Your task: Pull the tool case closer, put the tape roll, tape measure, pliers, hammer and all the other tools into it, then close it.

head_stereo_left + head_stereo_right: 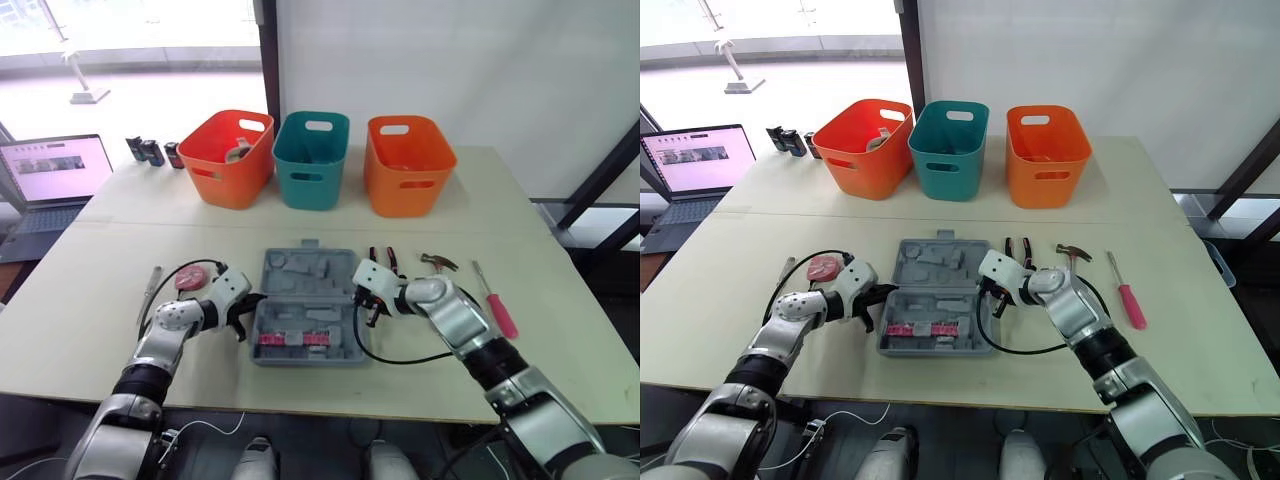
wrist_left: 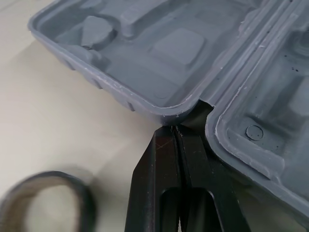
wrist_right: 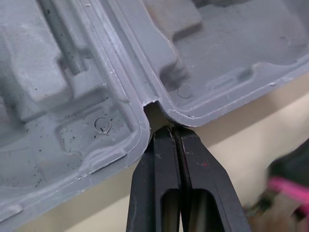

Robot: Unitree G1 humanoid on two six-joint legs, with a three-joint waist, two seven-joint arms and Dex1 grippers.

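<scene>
The grey tool case [image 1: 305, 300] lies open and flat at the table's middle, with a red-labelled insert [image 1: 295, 340] in its near half. My left gripper [image 1: 250, 303] is shut, its tips in the hinge notch on the case's left side [image 2: 176, 128]. My right gripper [image 1: 362, 298] is shut too, its tips in the hinge notch on the right side [image 3: 169, 128]. The tape roll [image 1: 190, 277] lies just left of the left gripper. Pliers [image 1: 385, 258], a hammer [image 1: 438, 262] and a pink-handled screwdriver [image 1: 497, 305] lie right of the case.
A thin metal tool [image 1: 150, 285] lies left of the tape roll. Two orange baskets [image 1: 230, 155] [image 1: 408, 162] and a teal one [image 1: 312, 158] stand along the back. A laptop [image 1: 50, 175] sits far left, with small black items [image 1: 150, 150] beside it.
</scene>
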